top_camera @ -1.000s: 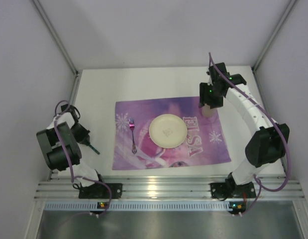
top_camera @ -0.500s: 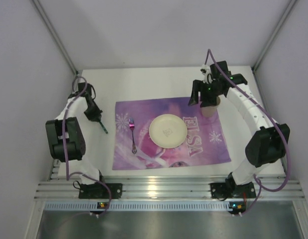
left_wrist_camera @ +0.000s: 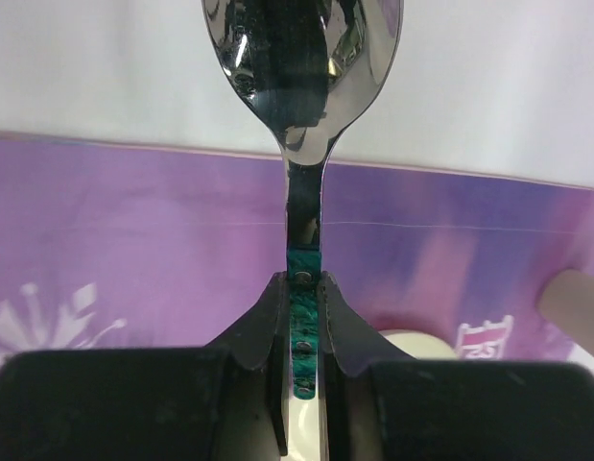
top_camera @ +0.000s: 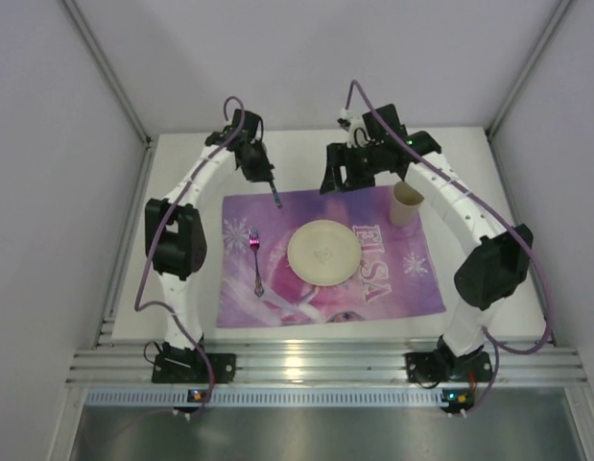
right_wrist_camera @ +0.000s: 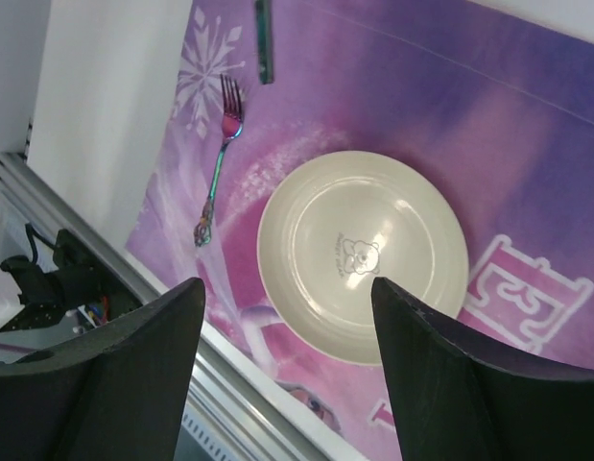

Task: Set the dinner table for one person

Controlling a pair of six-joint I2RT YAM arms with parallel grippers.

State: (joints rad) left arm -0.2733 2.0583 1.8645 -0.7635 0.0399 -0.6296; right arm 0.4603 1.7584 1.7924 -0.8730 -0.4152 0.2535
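Note:
The white dinner table (top_camera: 298, 156) carries a purple placemat (top_camera: 277, 288). On the mat lie a cream plate (top_camera: 323, 253) and a fork (top_camera: 256, 259) left of it. A beige cup (top_camera: 405, 204) stands upright at the mat's far right corner. My left gripper (top_camera: 265, 178) is shut on the green handle of a spoon (top_camera: 276, 198) and holds it over the mat's far edge. In the left wrist view the spoon (left_wrist_camera: 301, 58) points away from the gripper (left_wrist_camera: 304, 288). My right gripper (top_camera: 349, 171) hovers open and empty left of the cup. In its wrist view the gripper (right_wrist_camera: 287, 283) is above the plate (right_wrist_camera: 364, 254) and fork (right_wrist_camera: 218, 163).
A ribbed aluminium rail (top_camera: 297, 365) runs along the near edge by the arm bases. White walls with metal posts (top_camera: 109, 82) enclose the table on three sides. The cup's edge (left_wrist_camera: 570, 300) shows at the right of the left wrist view.
My left arm swung from the table's left side to the back, carrying the spoon over the mat's far edge. My right gripper let go of the cup and moved left.

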